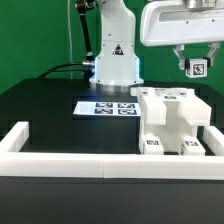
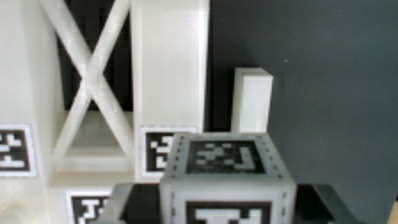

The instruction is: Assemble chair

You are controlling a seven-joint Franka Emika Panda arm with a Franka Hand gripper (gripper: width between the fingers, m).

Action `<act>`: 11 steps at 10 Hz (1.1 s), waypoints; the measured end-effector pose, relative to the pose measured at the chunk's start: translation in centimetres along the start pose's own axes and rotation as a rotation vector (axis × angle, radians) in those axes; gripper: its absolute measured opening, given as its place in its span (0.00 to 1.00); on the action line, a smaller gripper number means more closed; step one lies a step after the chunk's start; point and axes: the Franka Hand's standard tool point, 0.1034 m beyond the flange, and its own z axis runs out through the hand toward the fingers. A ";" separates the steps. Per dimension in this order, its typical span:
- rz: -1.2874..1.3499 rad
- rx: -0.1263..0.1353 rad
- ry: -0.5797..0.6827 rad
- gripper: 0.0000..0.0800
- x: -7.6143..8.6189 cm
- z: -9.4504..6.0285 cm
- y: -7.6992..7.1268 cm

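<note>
My gripper (image 1: 197,60) hangs high at the exterior view's right and is shut on a small white chair block (image 1: 198,70) with a black-and-white tag. In the wrist view the block (image 2: 222,165) sits between the dark fingers (image 2: 146,202) and shows tags on two faces. Below it on the black table stands the partly joined white chair body (image 1: 168,118), well apart from the held block. In the wrist view this body shows a cross-braced panel (image 2: 98,70), an upright white post (image 2: 254,95) and tags along its lower edge.
The marker board (image 1: 108,107) lies flat beside the chair body, toward the exterior view's left. A long white border rail (image 1: 70,160) runs along the table's front with a short leg at the left (image 1: 12,138). The arm's base (image 1: 113,55) stands at the back.
</note>
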 end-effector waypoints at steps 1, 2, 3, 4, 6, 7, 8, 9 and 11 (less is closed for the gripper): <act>0.000 0.000 -0.002 0.36 -0.1 0.1 0.0; 0.001 -0.001 -0.002 0.36 -0.1 0.1 0.1; -0.011 -0.004 -0.002 0.36 0.0 0.2 0.2; -0.101 -0.034 0.005 0.36 1.1 0.1 1.3; -0.150 -0.045 0.015 0.36 3.1 -0.3 2.6; -0.185 -0.050 0.019 0.36 3.7 -0.2 3.0; -0.175 -0.049 0.017 0.36 3.6 -0.1 2.9; -0.174 -0.050 0.016 0.36 3.6 -0.1 2.9; -0.175 -0.050 0.015 0.36 3.6 0.0 2.9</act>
